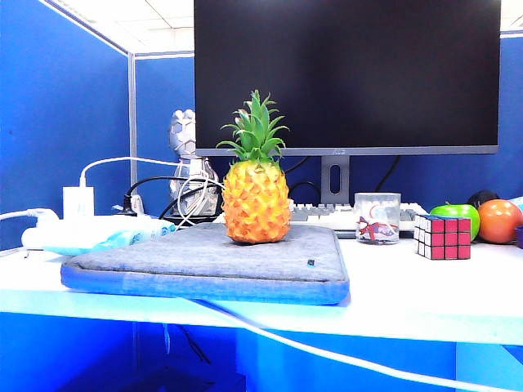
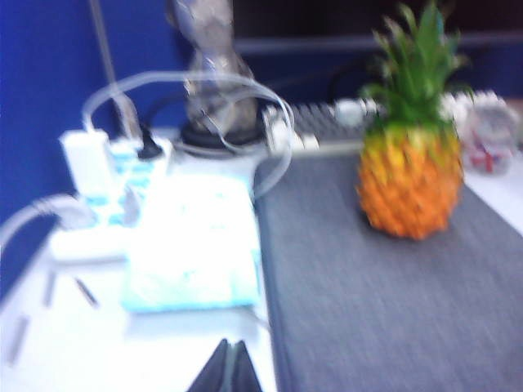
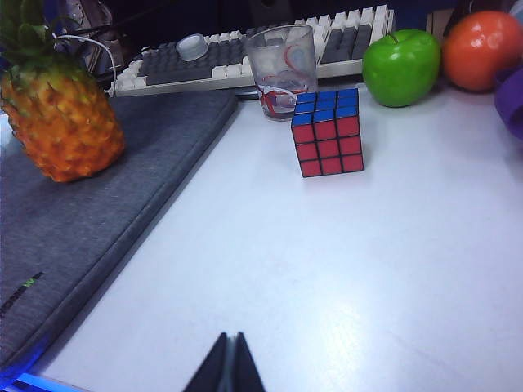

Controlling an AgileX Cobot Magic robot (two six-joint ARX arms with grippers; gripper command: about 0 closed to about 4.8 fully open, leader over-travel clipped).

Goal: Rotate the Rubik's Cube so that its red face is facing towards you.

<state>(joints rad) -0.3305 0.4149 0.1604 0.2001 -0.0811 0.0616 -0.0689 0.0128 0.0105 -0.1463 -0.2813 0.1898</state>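
On the right side of the exterior view, the Rubik's Cube (image 1: 444, 237) sits on the white worktop (image 1: 425, 286), its red face (image 1: 450, 238) turned toward the camera and a white face to the left. Just behind it stand a clear glass (image 1: 377, 217), a green apple (image 1: 458, 217) and an orange fruit (image 1: 498, 220). A pineapple (image 1: 256, 188) stands upright on a grey padded sleeve (image 1: 212, 261) in the middle, in front of a dark monitor (image 1: 346, 73) and a keyboard (image 1: 323, 216). Neither end effector shows in this view.

Through the left wrist view, which is blurred, the left end effector (image 2: 228, 369) appears at the bottom centre as two dark fingers pressed together, clenched on nothing. It hovers over the edge of the grey sleeve (image 2: 384, 302), with a pale blue packet (image 2: 196, 245) ahead on the left and the pineapple (image 2: 409, 171) at upper right. The cube does not appear here.

Through the right wrist view, the right end effector (image 3: 226, 366) sits at the bottom centre, its fingers clenched together and empty. The cube (image 3: 328, 132) lies well apart from it, upper right of centre on the bare worktop (image 3: 327, 269), blue face up and red face (image 3: 331, 147) toward the end effector. The glass (image 3: 282, 69) stands just behind the cube, the apple (image 3: 400, 67) to its right.
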